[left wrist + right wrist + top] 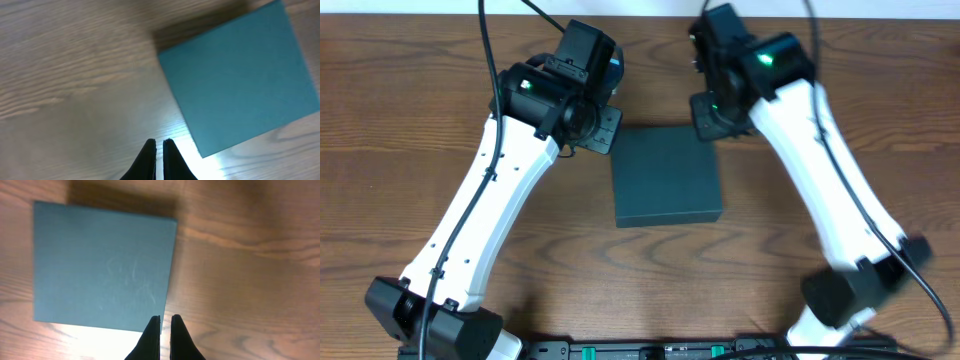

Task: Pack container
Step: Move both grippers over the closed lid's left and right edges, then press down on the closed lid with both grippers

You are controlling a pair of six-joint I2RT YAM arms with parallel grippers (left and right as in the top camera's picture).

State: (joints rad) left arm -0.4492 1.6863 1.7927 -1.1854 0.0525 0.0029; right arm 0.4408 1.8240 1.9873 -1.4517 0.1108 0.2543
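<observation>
container (667, 176) closed flat, inside hidden, left gripper (159, 142) and right gripper (165, 317) pinched together, empty

Soft blur, glare on wood

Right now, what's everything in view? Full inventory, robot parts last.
container: one, dark teal-green, lid closed, flat on the table centre between the arms.
table: one, brown wood grain, under everything.
cables: at least two, black, running along the arms.
base rail: one, black with green marks, near edge of the overhead view.
arms: two, white with black joints, one on each side of the container.
left gripper: one, black, shut and empty, over bare table beside a container corner.
right gripper: one, black, shut and empty, at the container's edge; contact unclear.
</observation>
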